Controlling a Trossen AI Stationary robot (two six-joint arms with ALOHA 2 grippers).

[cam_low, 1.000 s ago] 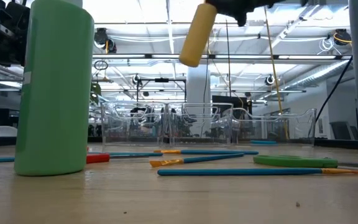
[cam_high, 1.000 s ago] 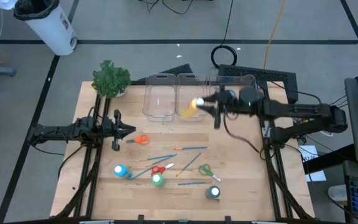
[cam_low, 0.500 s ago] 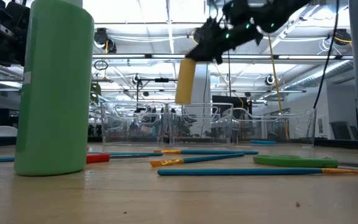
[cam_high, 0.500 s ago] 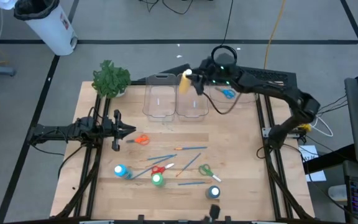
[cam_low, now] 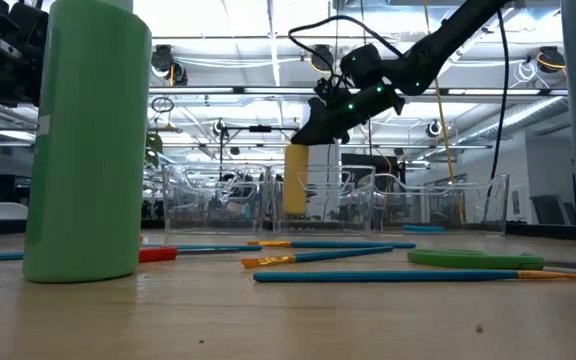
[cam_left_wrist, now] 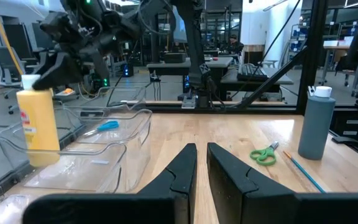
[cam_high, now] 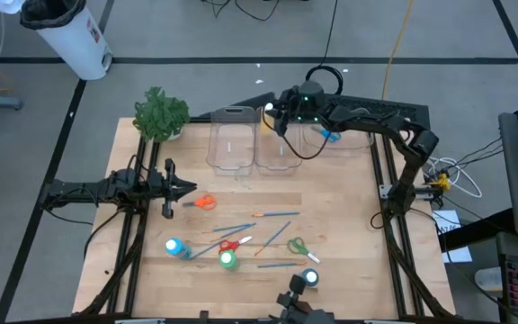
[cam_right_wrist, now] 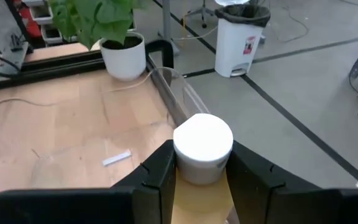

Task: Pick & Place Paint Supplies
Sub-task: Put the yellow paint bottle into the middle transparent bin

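My right gripper (cam_high: 272, 112) is shut on a yellow paint bottle (cam_low: 295, 180) with a white cap, at the far end of the middle clear bin (cam_high: 278, 148). The bottle's lower half shows behind the bin walls in the low view. Blue scissors (cam_high: 331, 135) lie in the right bin (cam_high: 349, 121). On the table lie orange scissors (cam_high: 203, 202), red scissors (cam_high: 230, 244), green scissors (cam_high: 296, 245) and several blue paintbrushes (cam_high: 241, 227). Blue (cam_high: 174, 246), green (cam_high: 228, 260) and dark (cam_high: 309, 279) bottles stand there. My left gripper (cam_high: 183, 189) waits shut at the table's left. My right gripper pinches the yellow bottle just below its white cap (cam_right_wrist: 202, 146), one finger (cam_right_wrist: 157, 171) on either side. The fingers come from the table's right, slanting a little downward. The bottle hangs upright below them; I cannot tell whether its base touches the bin's floor.
A leafy plant in a white pot (cam_high: 160, 112) stands at the far left corner, beside the left clear bin (cam_high: 231, 144). A cable loops from the right arm over the bins. The green bottle (cam_low: 86, 140) stands close in front of the low camera.
My right gripper has carried the yellow bottle toward the table's far edge and a little left, and has come down. The bottle was tilted and high above the bins; now it hangs upright with its lower half at bin-wall height.
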